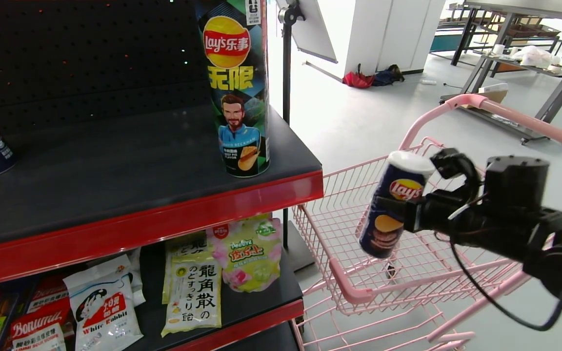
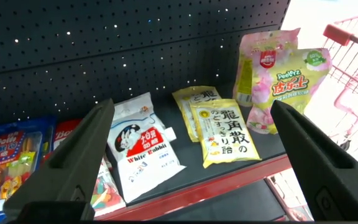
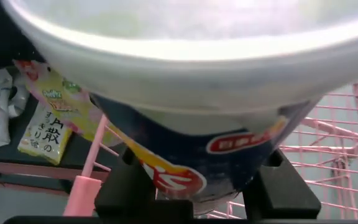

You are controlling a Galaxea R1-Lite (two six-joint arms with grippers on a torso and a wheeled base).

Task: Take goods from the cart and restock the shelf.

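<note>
My right gripper (image 1: 392, 210) is clamped round the dark blue chip can (image 1: 404, 181), right of centre over the pink cart (image 1: 344, 283). The can is lid-up, its long axis slightly tilted. The open shelf board (image 1: 115, 165) lies to frame left, past the tall green can (image 1: 238, 97). My left gripper (image 2: 192, 106) is spread wide.

The place is a mock shop inside a workshop. At the left, a red-edged shelf (image 1: 164, 218) with a pegboard back (image 1: 90, 53) holds snack bags (image 1: 194, 292). A pink shopping cart (image 1: 354, 293) stands at lower right, and metal workbenches (image 1: 530, 7) line the upper right.
</note>
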